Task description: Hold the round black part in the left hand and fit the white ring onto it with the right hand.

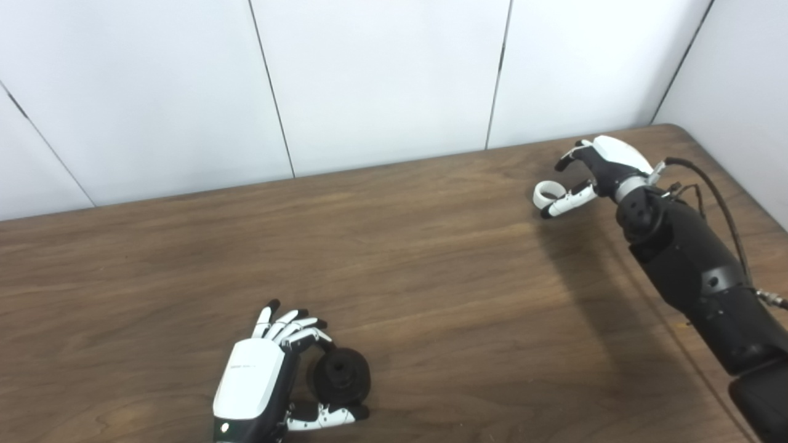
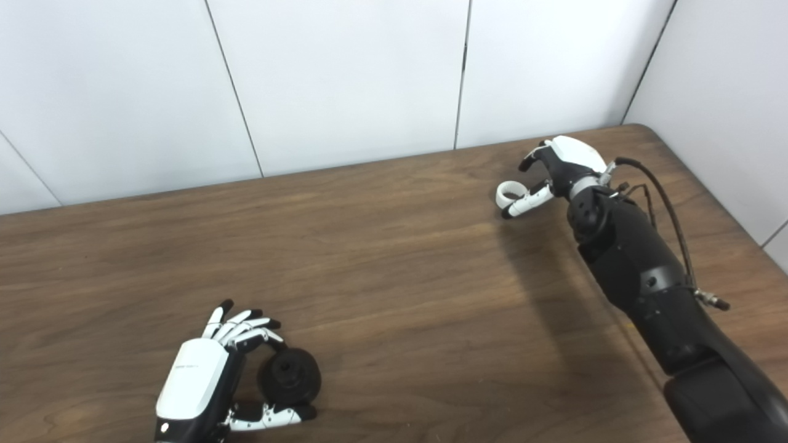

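At about seven o'clock on the wooden table [image 1: 431, 258], the left hand [image 1: 265, 375] has its fingers [image 1: 289, 326] curled over the top of the round black part [image 1: 340, 375] and its thumb under it at six o'clock, so the part looks cradled between them, its central hole facing up toward the cameras. Whether it is lifted or rests on the wood cannot be told.

Well apart, up at two o'clock near the far corner, the right hand [image 2: 557, 166] reaches to the white ring [image 2: 508, 193]. A white finger lies just beside or under the ring's rim at four o'clock and a dark-tipped finger arches above at twelve; the fingers look apart, and whether they pinch the ring cannot be told.

The step in hand seems to be taking up the ring. It should go best with a pinch across the rim, leaving the opening free. Then the ring wants carrying toward seven o'clock, level, while the left hand holds the part's face steady and unobstructed, so the ring can seat squarely instead of cocking on one edge.
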Available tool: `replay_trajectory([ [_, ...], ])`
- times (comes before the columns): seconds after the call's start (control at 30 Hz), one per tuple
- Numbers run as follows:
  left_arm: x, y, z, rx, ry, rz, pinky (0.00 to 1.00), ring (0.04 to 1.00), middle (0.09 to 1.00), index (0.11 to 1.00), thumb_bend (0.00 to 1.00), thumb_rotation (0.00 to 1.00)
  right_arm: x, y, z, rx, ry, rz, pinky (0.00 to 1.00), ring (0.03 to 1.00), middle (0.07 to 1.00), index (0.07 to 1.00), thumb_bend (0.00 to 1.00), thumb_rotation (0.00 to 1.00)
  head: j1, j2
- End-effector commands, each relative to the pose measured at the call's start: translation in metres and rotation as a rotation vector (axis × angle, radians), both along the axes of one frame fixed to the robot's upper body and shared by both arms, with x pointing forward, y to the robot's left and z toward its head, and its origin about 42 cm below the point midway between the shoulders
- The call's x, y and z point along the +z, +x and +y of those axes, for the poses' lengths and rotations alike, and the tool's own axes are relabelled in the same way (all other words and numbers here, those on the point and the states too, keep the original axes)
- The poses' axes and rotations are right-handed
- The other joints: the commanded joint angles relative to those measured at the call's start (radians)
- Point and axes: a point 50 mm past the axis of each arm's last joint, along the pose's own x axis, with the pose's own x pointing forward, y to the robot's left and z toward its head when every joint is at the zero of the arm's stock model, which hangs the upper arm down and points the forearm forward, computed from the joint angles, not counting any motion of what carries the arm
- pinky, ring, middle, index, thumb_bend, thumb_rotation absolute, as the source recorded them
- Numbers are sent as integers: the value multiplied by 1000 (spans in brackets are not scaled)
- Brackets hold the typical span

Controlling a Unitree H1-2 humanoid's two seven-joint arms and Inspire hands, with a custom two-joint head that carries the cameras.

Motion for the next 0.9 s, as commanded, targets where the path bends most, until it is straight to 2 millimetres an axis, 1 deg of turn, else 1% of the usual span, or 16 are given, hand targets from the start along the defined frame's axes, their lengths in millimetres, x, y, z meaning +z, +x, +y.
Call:
replay_trajectory([
  [0.0, 1, -1, 1, -1, -1, -20, 1000, 860, 755, 484, 523, 49, 32, 13, 0, 5, -29, -83, 1000, 1000, 968, 724, 884, 309, 2, 2],
  [0.23, 2, -1, 1, 4, 4, -19, 1000, 863, 758, 484, 523, 50, 27, 13, 1, 12, -20, -84, 1000, 1000, 963, 700, 884, 298, 2, 2],
  [0.67, 4, -2, 2, 2, 9, -21, 1000, 865, 759, 484, 523, 50, 22, 5, -5, -5, -8, -61, 1000, 1000, 956, 683, 858, 290, 3, 11],
  [0.87, 5, -2, 1, 1, 12, -21, 1000, 865, 760, 484, 523, 50, 21, 4, -4, -4, -8, -60, 1000, 1000, 952, 669, 851, 284, 5, 14],
])
